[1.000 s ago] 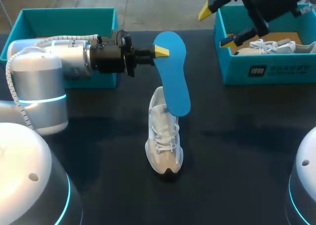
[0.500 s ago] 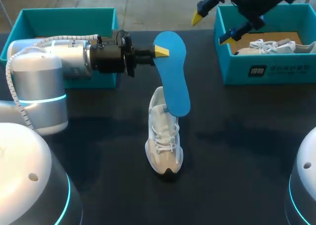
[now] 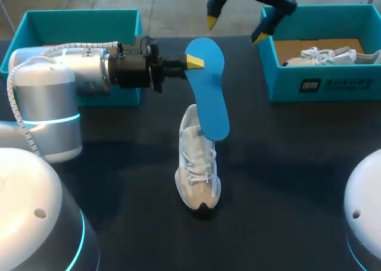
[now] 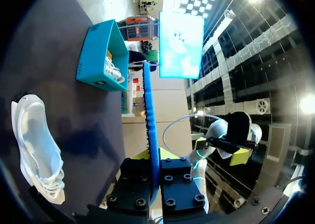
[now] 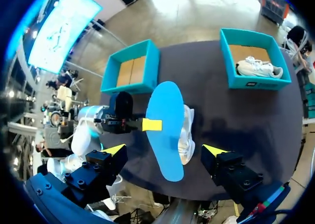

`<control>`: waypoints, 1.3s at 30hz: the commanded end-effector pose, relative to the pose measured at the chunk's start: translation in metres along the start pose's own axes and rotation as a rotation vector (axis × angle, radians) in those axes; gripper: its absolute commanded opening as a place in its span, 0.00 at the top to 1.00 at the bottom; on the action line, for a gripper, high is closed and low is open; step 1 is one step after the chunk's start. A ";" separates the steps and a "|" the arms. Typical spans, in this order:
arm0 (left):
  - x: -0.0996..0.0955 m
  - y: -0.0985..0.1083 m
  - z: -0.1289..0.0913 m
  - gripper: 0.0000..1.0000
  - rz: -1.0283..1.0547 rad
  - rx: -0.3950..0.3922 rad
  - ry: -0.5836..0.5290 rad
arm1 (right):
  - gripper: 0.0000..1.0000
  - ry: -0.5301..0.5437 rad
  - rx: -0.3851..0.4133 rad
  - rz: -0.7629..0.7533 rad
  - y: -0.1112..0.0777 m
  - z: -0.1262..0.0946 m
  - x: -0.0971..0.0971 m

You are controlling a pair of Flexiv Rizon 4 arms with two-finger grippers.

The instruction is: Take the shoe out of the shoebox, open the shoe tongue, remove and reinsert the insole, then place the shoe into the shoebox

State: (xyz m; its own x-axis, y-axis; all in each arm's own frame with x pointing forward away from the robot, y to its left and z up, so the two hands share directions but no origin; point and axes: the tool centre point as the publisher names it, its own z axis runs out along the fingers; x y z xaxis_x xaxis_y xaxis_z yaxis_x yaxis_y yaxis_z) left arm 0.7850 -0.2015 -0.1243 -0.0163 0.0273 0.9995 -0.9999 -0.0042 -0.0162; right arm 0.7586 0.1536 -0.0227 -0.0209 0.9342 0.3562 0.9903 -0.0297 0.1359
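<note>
Nearest us, the shoe [image 3: 198,174] stands on its sole in the middle of the bench [image 3: 286,181], dark toe toward us and white laces showing, with neither arm touching it. We judge it light, with a soft upper that will give under pressure and a narrow base that tips easily, so the firmer heel collar or the side wall by the sole is the better hold. Above its opening hangs the blue insole [image 3: 209,89], gripped at one edge of its broad forefoot by the left tool [image 3: 193,61], whose two fingers are closed flat against its faces. The narrow heel end points down toward the shoe, and we cannot tell whether it touches the collar. The insole is thin and hangs straight from this single hold, so we take it for light, springy foam. It looks stiff enough to steer, yet likely to buckle if pushed endwise, and is best held close to an edge so that the fingers stay outside the shoe. Farther off, the right tool [image 3: 237,22] hovers high over the far part of the bench, its fingers spread wide with nothing between them. At the far edge stand the left shoebox [image 3: 77,13], showing only its cardboard floor, and the right shoebox [image 3: 339,83], in which a second shoe [image 3: 318,55] lies.
</note>
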 end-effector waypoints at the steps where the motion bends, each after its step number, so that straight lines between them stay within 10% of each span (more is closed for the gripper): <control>1: 0.000 0.000 -0.001 1.00 0.000 -0.001 -0.002 | 0.00 -0.263 0.007 -0.001 0.005 0.001 0.009; 39: 0.000 0.000 -0.001 1.00 0.000 -0.001 -0.002 | 0.00 -0.291 -0.043 -0.087 -0.018 0.004 0.032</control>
State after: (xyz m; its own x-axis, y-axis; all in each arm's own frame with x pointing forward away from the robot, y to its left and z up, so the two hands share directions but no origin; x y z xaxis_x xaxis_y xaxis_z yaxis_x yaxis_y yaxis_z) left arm 0.7850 -0.2015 -0.1243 -0.0163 0.0274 0.9995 -0.9999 -0.0042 -0.0162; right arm 0.7413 0.1853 -0.0170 -0.0609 0.9963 0.0610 0.9796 0.0479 0.1950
